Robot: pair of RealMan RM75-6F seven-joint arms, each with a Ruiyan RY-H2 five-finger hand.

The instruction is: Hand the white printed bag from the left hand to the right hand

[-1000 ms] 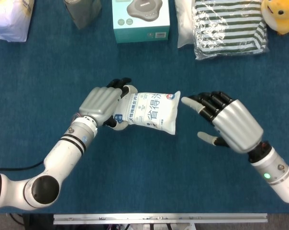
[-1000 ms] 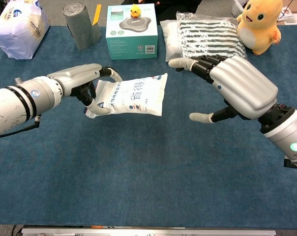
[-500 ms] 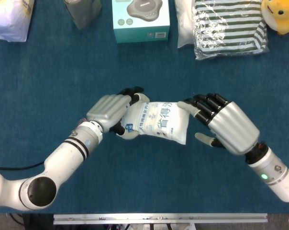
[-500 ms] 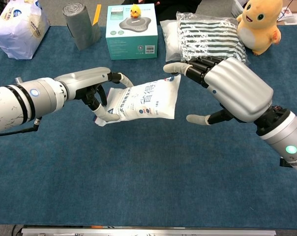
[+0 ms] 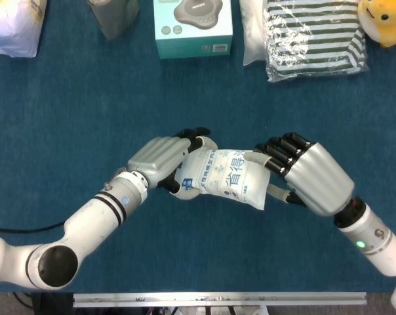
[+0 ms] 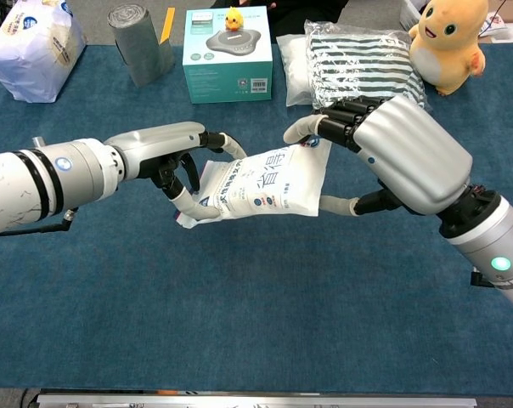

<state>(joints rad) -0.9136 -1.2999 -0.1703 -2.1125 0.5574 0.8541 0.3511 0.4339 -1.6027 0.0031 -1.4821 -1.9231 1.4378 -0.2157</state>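
Note:
The white printed bag (image 5: 224, 177) hangs above the blue table, lying roughly level between both hands; in the chest view the bag (image 6: 265, 181) shows blue characters. My left hand (image 5: 162, 159) grips its left end, fingers on top and thumb beneath, and the same left hand (image 6: 167, 151) shows in the chest view. My right hand (image 5: 309, 176) is still open around the bag's right end. Its fingers (image 6: 333, 127) curl over the top corner and its thumb touches the lower edge. The right hand (image 6: 405, 153) covers only a corner of that end.
Along the far edge stand a white pack (image 6: 31, 47), a grey roll (image 6: 140, 42), a teal box (image 6: 228, 53) with a small duck on top, a striped fabric pack (image 6: 358, 64) and a yellow plush (image 6: 448, 42). Blue cloth (image 6: 239, 297) covers the table.
The left hand carried the bag rightward and nearer. The right hand moved left to meet it, and its fingers and thumb closed only a little around the bag's right end.

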